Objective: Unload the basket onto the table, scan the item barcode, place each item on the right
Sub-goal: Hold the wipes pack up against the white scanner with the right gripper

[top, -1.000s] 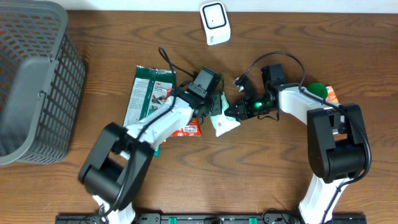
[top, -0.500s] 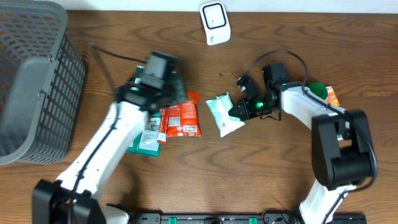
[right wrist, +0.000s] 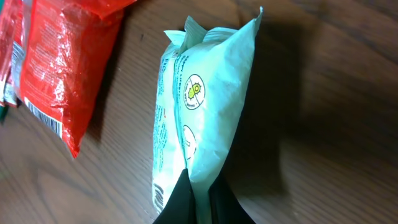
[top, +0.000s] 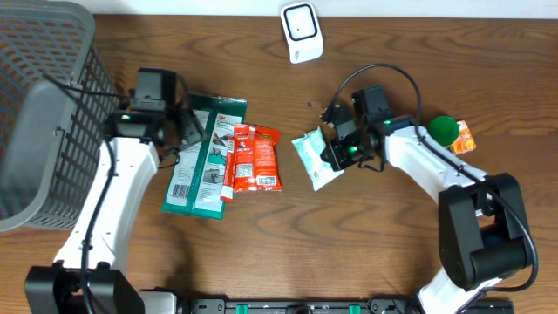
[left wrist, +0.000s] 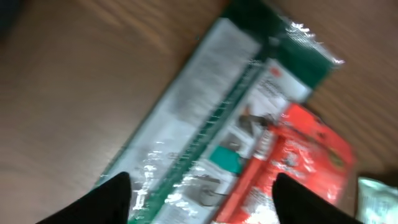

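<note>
The right gripper (right wrist: 198, 198) is closed on one end of the pale green packet (right wrist: 208, 106), as it was a second ago. The packet is near the red packet (top: 253, 157) and well apart from the white scanner (top: 301, 32) at the far edge. The left gripper (left wrist: 211, 198) has its fingers wide apart and holds nothing. It has left the middle of the table and now hangs over the green package (top: 202, 157), beside the grey basket (top: 52, 105). The table (top: 349, 253) is dark brown wood, and a pale strip runs behind it.
</note>
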Controlling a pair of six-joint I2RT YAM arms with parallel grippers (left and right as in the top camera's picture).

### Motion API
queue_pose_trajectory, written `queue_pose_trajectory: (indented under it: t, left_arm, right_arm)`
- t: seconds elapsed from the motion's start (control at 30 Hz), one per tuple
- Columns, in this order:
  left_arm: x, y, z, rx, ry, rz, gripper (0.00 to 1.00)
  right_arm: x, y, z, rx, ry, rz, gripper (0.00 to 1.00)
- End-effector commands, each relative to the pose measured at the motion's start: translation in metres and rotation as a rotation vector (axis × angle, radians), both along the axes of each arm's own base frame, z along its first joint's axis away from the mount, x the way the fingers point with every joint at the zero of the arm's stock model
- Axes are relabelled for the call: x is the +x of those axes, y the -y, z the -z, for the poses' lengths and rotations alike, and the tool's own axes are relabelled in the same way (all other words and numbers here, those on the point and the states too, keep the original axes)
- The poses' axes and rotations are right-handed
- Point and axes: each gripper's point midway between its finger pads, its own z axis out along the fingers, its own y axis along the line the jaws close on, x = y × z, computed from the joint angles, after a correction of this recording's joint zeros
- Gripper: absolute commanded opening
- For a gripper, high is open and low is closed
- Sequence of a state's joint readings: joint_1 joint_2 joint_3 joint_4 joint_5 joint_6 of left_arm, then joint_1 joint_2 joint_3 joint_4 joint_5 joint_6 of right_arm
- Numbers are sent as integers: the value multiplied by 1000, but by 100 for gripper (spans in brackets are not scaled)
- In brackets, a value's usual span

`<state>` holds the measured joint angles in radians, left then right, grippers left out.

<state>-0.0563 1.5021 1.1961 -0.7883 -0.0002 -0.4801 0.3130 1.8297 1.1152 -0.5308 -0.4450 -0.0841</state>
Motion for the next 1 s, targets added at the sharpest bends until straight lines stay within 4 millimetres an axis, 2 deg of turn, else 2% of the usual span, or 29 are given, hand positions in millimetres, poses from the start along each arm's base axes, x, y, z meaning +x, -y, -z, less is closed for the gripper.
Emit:
queue_pose_trajectory:
  t: [0.0,0.13,0.23,0.37,0.6,0.77,0.9,0.97]
  left_arm:
    - [-7,-18,1,43,-26,-31,82]
    - [-8,-18,1,42,-29,-33,82]
    - [-8,-18,1,43,-29,-34,83]
    - [-8,-18,1,42,-29,-33,83]
    - [-8,-18,1,42,-28,-33,83]
    - [-8,-18,1,42,-29,-33,83]
    - [-8,-18,1,42,-29,-33,83]
    - [-8,-18,1,42,-29,-33,83]
  right_arm:
    - [1,-2,-9,-17,41,-11,1]
    - [3,-2,-25,-5,81,-10,1]
    - [6,-1,-46,7,123,28,1]
    - [11,14,-84,-20,178,167,1]
    - [17,36,-173,-124,247,229,1]
    - [31,51,-252,-180,346,288,1]
    - [49,53,-297,-195,431,323,1]
    - [59,51,-308,-213,478,332,1]
